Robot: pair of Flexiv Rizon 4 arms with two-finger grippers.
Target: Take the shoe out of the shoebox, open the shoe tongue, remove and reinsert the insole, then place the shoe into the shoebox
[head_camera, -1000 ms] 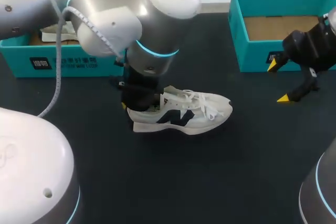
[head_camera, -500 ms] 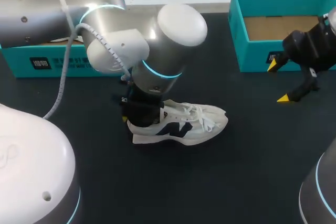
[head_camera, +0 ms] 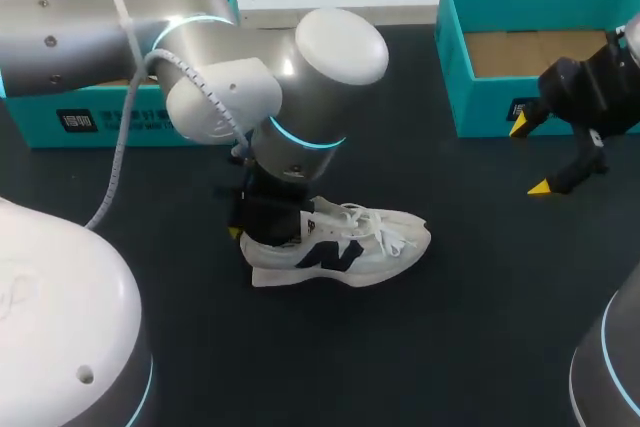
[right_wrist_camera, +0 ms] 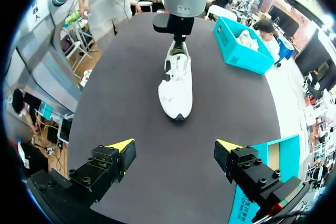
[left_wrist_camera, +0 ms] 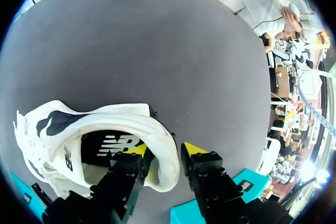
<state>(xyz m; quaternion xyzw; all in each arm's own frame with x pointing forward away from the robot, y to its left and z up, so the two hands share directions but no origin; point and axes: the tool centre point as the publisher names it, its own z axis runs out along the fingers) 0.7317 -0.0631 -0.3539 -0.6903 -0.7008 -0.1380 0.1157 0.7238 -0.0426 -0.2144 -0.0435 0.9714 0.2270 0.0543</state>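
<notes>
**Currently: Left Gripper Letting Go of the Shoe Heel, Right Gripper Standing Open**

The white shoe is sitting upright on its sole on the dark table, outside both teal boxes. Seen from the head camera, its toe is pointing toward the right arm's side. The left gripper has lowered the shoe by the heel. It is opening to release the heel collar, with one yellow-tipped finger inside the shoe opening and the other against the outside of the heel. Through the left wrist camera, the dark insole is showing inside the shoe, lying flat just ahead of the inner finger.

The right gripper is hanging over the table just in front of the right shoebox. Its fingers are spread wide and are holding nothing. In the right wrist camera, this gripper is facing the shoe toe-on, well apart from it. The left shoebox is standing at the far edge of the table behind the left arm.
</notes>
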